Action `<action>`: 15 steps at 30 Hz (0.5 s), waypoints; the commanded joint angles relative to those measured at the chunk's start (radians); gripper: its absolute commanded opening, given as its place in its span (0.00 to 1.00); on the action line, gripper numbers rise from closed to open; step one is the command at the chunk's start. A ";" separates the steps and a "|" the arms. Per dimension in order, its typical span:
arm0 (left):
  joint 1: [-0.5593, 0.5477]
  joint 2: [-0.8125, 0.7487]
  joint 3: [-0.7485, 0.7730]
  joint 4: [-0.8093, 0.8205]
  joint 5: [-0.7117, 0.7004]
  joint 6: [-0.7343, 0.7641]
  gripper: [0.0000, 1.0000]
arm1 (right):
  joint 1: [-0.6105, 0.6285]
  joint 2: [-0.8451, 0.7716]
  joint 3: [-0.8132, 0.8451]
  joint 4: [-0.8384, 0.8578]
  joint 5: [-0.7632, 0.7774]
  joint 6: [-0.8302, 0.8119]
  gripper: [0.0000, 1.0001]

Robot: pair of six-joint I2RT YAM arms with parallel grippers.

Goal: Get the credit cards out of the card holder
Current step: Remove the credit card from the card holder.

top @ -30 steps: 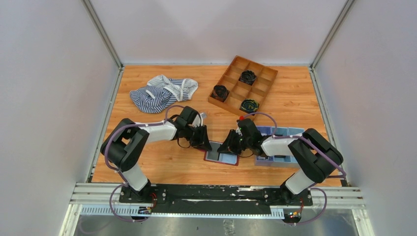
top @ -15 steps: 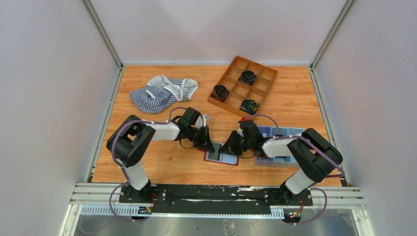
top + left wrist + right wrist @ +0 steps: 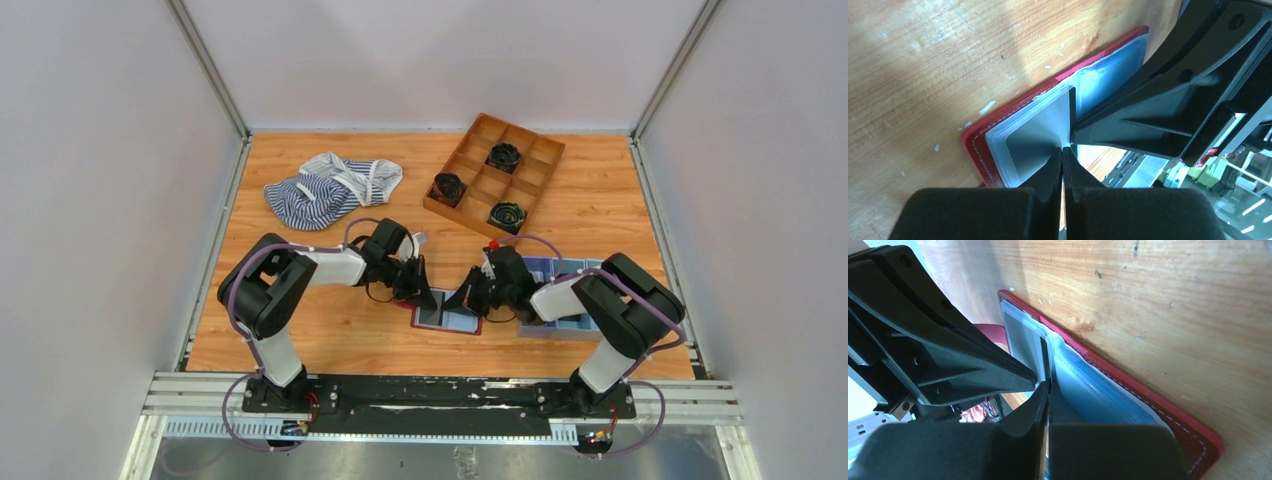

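View from above and both wrists. The card holder (image 3: 447,314) lies open and flat on the counter (image 3: 330,335), directly under the tips of my two hands, which face each other across it. Left hand (image 3: 418,291): fingers pressed together, tips down on the pale inner pocket (image 3: 1013,150), the red border (image 3: 975,145) just outside them. Right hand (image 3: 467,297): fingers likewise pressed together, tips almost touching the left hand's. A narrow dark strip lies flat between the holder's two pockets, at both pairs of fingertips. Whether either hand grips one of the credit cards, I cannot tell from these close views.
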 commanded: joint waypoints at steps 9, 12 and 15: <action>-0.003 0.013 0.012 -0.114 -0.105 0.070 0.00 | -0.037 -0.259 -0.055 -0.342 0.164 -0.129 0.00; -0.001 0.014 0.020 -0.123 -0.108 0.076 0.01 | -0.039 -0.304 -0.054 -0.386 0.169 -0.145 0.00; 0.001 0.013 0.024 -0.128 -0.111 0.081 0.01 | -0.041 -0.354 -0.046 -0.426 0.169 -0.160 0.00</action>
